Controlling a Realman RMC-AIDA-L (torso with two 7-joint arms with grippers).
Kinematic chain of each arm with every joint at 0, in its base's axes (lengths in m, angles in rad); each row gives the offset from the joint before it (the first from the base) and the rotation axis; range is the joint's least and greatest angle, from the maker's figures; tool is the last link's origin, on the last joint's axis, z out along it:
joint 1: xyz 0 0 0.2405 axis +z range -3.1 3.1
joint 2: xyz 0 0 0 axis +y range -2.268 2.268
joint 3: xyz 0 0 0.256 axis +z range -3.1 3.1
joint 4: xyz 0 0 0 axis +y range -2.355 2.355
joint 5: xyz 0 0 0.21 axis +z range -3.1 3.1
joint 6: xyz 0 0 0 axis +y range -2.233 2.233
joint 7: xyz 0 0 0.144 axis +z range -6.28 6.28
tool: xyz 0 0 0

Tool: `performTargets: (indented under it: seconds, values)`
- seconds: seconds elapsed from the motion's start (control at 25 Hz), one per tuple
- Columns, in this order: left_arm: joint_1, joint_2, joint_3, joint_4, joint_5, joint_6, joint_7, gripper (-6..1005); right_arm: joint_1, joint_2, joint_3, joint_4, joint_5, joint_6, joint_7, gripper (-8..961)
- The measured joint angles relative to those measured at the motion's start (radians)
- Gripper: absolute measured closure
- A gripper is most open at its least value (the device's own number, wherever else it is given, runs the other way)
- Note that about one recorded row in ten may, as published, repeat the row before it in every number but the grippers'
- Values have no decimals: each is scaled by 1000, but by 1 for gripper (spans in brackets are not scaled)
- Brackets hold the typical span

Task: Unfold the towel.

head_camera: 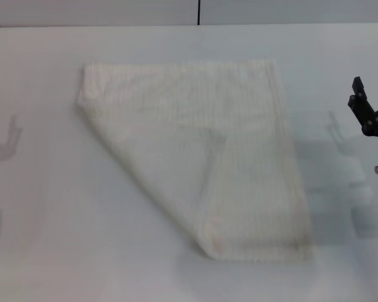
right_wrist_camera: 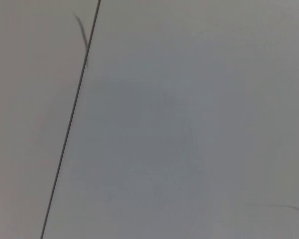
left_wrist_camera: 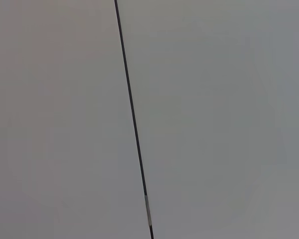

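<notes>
The towel [head_camera: 201, 151] is cream-white with a ribbed texture and lies flat in the middle of the white table [head_camera: 50, 251] in the head view. One corner is folded over, so its left side forms a diagonal edge running from the far left corner to the near edge. Part of my right gripper [head_camera: 367, 112] shows as a black piece at the right edge of the head view, to the right of the towel and apart from it. My left gripper is out of view. Both wrist views show only the pale wall panels behind the table.
A dark seam line [head_camera: 198, 12] runs across the back of the table; a similar thin line crosses the left wrist view [left_wrist_camera: 133, 119] and the right wrist view [right_wrist_camera: 72, 114]. Faint arm shadows fall on the table left [head_camera: 3, 157] and right [head_camera: 346, 163] of the towel.
</notes>
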Motion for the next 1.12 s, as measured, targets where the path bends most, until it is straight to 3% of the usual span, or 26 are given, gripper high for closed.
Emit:
performTargets:
  seconds: [0.52, 0.64, 0.76, 0.84, 0.88, 0.96, 1.0, 1.04, 1.08, 1.12]
  values:
    - [-1, 0, 52, -13, -3, -4, -4, 209, -5, 0, 3, -52, 10, -29, 4, 194]
    - [4, 4, 52, -70, -2, -62, 23, 211, -5, -14, 11, -133, 10, -105, 4, 206]
    - [9, 6, 52, -101, -2, -89, 41, 212, -10, -45, 23, -252, 4, -198, -14, 217]
    - [55, 22, 50, -298, 4, -260, 82, 213, -21, -77, 43, -376, 2, -309, -53, 225]
    - [55, 22, 50, -298, 4, -260, 82, 214, -29, -91, 63, -444, 2, -385, -78, 229]
    - [97, 45, 45, -471, 48, -427, 79, 215, -57, -98, 128, -578, 2, -540, -151, 237]
    - [126, 67, 42, -603, 92, -575, 67, 215, -78, -95, 163, -646, 1, -624, -202, 241]
    - [131, 72, 42, -632, 101, -618, 62, 216, -105, -85, 208, -722, 2, -714, -273, 245]
    - [146, 89, 42, -722, 125, -725, 47, 216, -156, -54, 290, -856, 11, -888, -406, 248]
    - [152, 102, 42, -785, 140, -814, 29, 216, -156, -54, 290, -856, 11, -888, -406, 252]
